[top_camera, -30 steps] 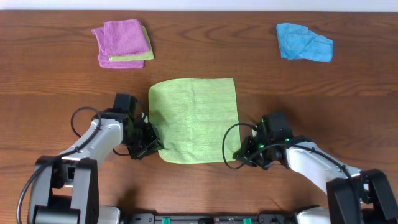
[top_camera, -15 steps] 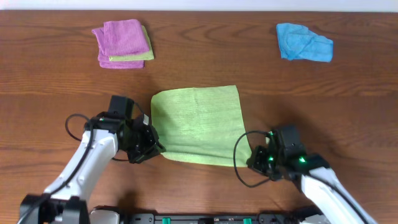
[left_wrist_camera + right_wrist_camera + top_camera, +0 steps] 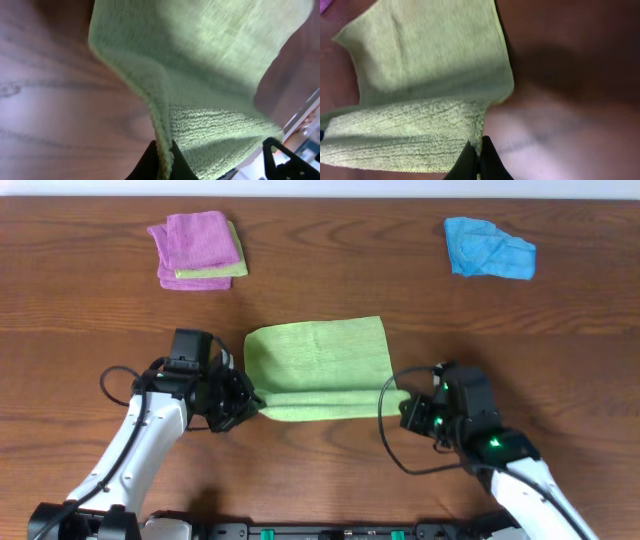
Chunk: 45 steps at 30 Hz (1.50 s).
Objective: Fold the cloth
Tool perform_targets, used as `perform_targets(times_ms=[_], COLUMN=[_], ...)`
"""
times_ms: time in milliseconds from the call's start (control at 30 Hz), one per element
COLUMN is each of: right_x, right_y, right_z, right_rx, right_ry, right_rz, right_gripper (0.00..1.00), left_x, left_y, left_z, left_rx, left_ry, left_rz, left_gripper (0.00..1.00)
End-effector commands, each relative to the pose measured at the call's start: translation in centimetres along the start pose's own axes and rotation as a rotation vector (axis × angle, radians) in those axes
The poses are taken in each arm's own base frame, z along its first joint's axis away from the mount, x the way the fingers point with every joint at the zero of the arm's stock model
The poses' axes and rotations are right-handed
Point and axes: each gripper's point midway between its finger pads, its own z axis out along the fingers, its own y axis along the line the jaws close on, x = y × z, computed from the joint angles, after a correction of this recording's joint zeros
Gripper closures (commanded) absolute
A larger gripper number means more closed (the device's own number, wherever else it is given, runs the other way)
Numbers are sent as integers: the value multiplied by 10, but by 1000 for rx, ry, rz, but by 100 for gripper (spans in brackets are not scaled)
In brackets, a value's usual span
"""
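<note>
A light green cloth (image 3: 318,360) lies at the table's middle, its near edge lifted and curled back over the rest. My left gripper (image 3: 245,402) is shut on the cloth's near left corner (image 3: 162,150). My right gripper (image 3: 405,408) is shut on the near right corner (image 3: 479,147). Both hold the near edge a little above the table. The far part of the cloth rests flat on the wood, as the left wrist view (image 3: 200,45) and the right wrist view (image 3: 430,55) show.
A folded stack of purple and yellow-green cloths (image 3: 197,249) sits at the far left. A crumpled blue cloth (image 3: 488,248) sits at the far right. The brown wooden table (image 3: 560,360) extends all round.
Both grippers have lifted the cloth's near edge and carried it away from me over the cloth. The visible cloth has shortened front to back.
</note>
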Motion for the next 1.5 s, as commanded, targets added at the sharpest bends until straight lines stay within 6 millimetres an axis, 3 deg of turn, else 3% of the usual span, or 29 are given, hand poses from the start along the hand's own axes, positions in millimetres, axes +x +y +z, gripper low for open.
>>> perform_targets(times_ms=[0, 367, 533, 967, 1467], right_x=[-22, -87, -104, -129, -131], right_y=[-2, 21, 30, 30, 31], right_z=[6, 44, 58, 84, 111], right_rx=[47, 80, 65, 84, 95], right_ry=[-63, -145, -170, -244, -285], right_rz=[-59, -201, -216, -246, -286], right_gripper=[99, 99, 99, 99, 99], left_x=[-14, -66, -84, -132, -158], left_y=[4, -9, -13, -29, -42], left_z=[-3, -12, -9, 21, 41], left_rx=[-29, -13, -5, 81, 86], left_ry=[-71, -315, -372, -456, -491], left_rz=[-38, -19, -1, 26, 58], left_gripper=[94, 94, 94, 94, 94])
